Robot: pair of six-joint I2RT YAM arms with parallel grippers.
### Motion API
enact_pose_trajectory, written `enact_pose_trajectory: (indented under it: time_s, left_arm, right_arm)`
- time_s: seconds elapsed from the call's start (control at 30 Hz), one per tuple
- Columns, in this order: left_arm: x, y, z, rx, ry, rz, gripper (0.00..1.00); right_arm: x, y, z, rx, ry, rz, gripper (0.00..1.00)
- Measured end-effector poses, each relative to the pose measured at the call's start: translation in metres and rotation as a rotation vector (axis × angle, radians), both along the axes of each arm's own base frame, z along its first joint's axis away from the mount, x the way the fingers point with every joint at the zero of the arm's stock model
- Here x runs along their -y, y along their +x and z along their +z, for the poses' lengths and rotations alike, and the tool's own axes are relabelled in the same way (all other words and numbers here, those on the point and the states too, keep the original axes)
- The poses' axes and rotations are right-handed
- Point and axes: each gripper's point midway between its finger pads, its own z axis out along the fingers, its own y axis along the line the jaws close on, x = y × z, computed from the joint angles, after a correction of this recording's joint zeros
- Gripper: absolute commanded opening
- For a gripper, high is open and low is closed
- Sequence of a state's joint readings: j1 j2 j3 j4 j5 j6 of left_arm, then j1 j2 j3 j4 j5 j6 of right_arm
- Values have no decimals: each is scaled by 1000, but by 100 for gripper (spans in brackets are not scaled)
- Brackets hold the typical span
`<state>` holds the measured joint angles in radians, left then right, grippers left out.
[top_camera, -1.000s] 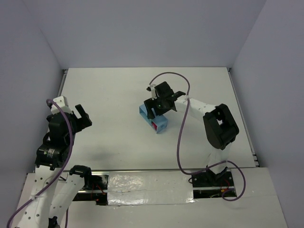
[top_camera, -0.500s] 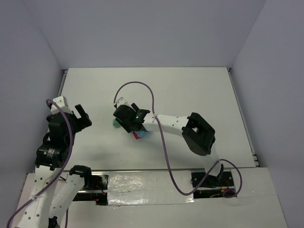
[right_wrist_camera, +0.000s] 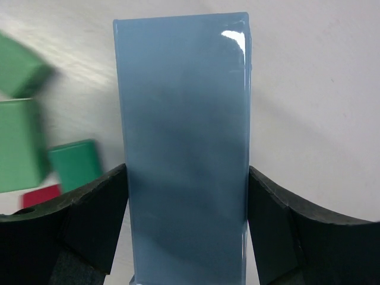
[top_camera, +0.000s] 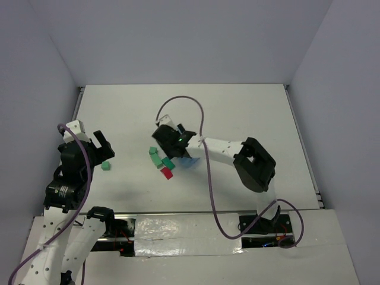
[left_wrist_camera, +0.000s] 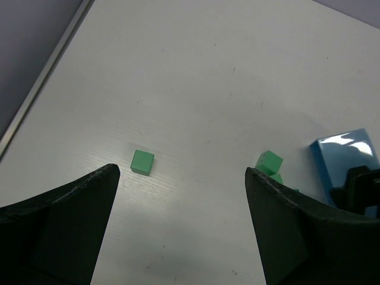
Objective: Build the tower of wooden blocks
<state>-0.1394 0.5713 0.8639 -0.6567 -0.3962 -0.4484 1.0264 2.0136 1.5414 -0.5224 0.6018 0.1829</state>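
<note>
right gripper point(right_wrist_camera: 187, 178) is pinching the light blue tray point(right_wrist_camera: 184, 89) while the blocks are lying loose on the table point(top_camera: 255, 113)

its fingers are pressing on the tray's two long sides and holding it just beside the pieces, likely so that the building spot is free. three green blocks point(top_camera: 158, 160) and the red block point(top_camera: 167, 173) are sitting in a tight cluster next to the tray, none stacked, so the wood block tower is not yet begun. a fourth green block point(left_wrist_camera: 142, 161) is resting well apart from them, near the left gripper point(left_wrist_camera: 182, 175), which is hovering above the table with jaws spread wide and holding nothing, seemingly placed to take that stray piece. whether the red piece is roof-shaped is too blurred to tell.
</note>
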Motion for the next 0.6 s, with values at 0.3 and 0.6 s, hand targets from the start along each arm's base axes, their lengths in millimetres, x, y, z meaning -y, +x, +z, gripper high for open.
enact_pose_trajectory:
  time_s: [0.3,0.6]
  left_arm:
    - [0,0,0,0,0,0,100]
    - [0,0,0,0,0,-2,100]
  right_arm:
    - [135,65,-13,-297,524,-204,46]
    - [153,73,-8,-577,1078,-44,99]
